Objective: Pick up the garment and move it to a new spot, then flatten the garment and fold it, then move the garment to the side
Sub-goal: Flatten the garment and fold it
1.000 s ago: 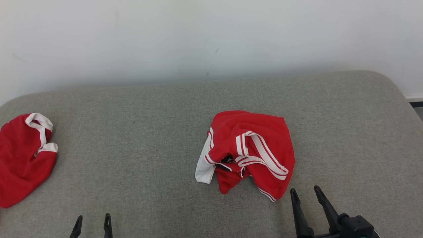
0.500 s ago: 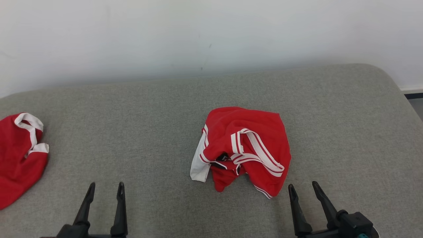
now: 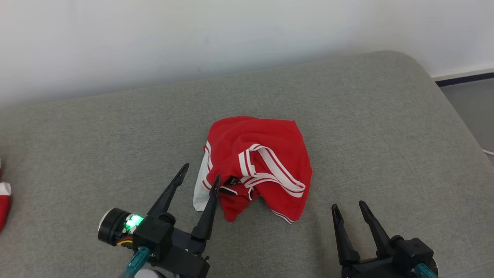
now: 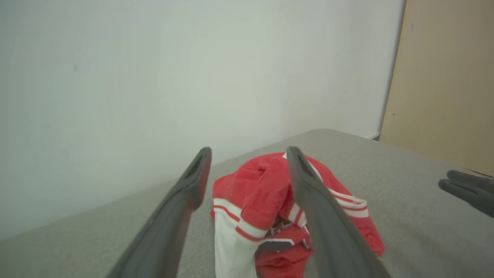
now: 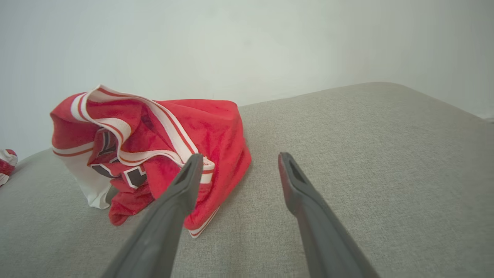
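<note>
Red, white-striped garment [image 3: 259, 162], crumpled

The light is bright, even and soft throughout, seemingly from overhead, though its source cannot be made out. In the head view the garment [image 3: 266, 135] throws only a thin, faint shadow on the grey cushion [image 3: 386, 135], along its edge nearest the right gripper [image 3: 347, 204]. Colours are clean and there is no glare. A small green light [image 3: 134, 222] behind the left gripper [image 3: 202, 171] glows to a washed-out spot. The wall [image 3: 154, 38] beyond both grippers looks flat and slightly hazy.

In the left wrist view the fingers [image 4: 173, 216] are soft and smeared, and the cloth between them is a little blurred. In the right wrist view the fingers [image 5: 162, 224] blur toward the bottom edge, the weave just ahead of them is sharp, and the cushion's far edge bows with the wide lens.
</note>
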Available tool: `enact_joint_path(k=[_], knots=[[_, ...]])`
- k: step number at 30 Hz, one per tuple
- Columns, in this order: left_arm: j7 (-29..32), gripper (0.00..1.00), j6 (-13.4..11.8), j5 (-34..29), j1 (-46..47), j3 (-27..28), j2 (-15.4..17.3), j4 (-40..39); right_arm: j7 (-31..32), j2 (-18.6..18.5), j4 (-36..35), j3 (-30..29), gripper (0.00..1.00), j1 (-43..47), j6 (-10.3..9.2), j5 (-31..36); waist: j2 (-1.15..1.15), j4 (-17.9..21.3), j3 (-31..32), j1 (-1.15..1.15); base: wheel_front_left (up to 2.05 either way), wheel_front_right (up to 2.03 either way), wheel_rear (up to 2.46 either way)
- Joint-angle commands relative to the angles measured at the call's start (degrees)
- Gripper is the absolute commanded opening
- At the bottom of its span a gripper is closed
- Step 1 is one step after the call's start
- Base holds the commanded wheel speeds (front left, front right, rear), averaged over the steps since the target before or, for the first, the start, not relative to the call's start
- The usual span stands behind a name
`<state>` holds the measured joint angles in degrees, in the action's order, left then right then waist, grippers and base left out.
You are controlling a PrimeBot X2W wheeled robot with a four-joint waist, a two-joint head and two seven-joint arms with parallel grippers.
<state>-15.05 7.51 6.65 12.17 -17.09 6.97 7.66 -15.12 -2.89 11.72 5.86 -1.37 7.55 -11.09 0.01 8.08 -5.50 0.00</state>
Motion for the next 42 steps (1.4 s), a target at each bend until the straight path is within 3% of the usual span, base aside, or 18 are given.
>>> enact_joint_path(k=[1,8,15,16,17,18,25,33,42], knots=[[-0.2,1.0,-0.1,0.3,1.3,-0.7,0.5,0.5,-0.1,0.0,-0.1,0.2,1.0,-0.3,-0.12,-0.6,-0.01,2.7,-1.6,0.0,0.0,0.0,0.0],[-0.2,1.0,-0.1,1.2,7.3,-5.2,2.5,5.4,-0.1,0.0,-0.2,0.5,1.0,-1.0,-0.12,-1.8,-0.01,8.0,-3.6,0.0,0.0,0.0,0.0],[-0.2,1.0,-0.1,0.8,9.4,-5.7,2.8,13.3,-0.1,0.0,-0.1,0.1,1.0,-1.0,-0.12,-2.1,-0.01,9.5,-3.8,0.0,0.0,0.0,0.0],[-0.2,0.58,-0.1,0.7,9.6,-5.4,2.6,14.5,-0.1,0.0,0.0,-0.1,1.0,-0.9,-0.12,-2.1,-0.01,9.5,-3.6,0.0,0.0,0.0,0.0],[-0.2,0.37,-0.1,0.5,9.7,-5.3,2.3,15.7,-0.1,0.0,0.0,-0.2,1.0,-0.9,-0.12,-2.0,-0.01,9.3,-3.5,0.0,0.0,0.0,0.0],[-0.2,0.0,-0.1,0.5,10.0,-5.2,2.0,16.5,-0.1,0.1,0.0,-0.2,1.0,-0.9,-0.12,-1.9,-0.01,9.1,-3.3,0.0,0.0,0.0,0.0],[-0.2,0.0,-0.1,1.2,11.2,-4.7,0.5,17.5,-0.1,0.0,-0.3,-0.2,1.0,-0.8,-0.13,-1.3,-0.01,6.7,-2.2,0.0,0.0,0.0,0.0],[-0.2,0.0,-0.1,1.6,8.4,-2.0,-0.2,8.9,0.0,0.0,-0.4,-0.8,1.0,0.6,-0.13,-0.9,-0.01,1.2,-1.1,0.0,0.0,0.0,0.0],[-0.2,0.0,-0.8,1.2,-1.0,3.9,1.2,-2.1,0.0,0.0,-0.4,-1.2,1.0,1.7,-0.13,-0.7,-0.01,-7.3,0.4,0.0,0.0,0.0,0.0]])
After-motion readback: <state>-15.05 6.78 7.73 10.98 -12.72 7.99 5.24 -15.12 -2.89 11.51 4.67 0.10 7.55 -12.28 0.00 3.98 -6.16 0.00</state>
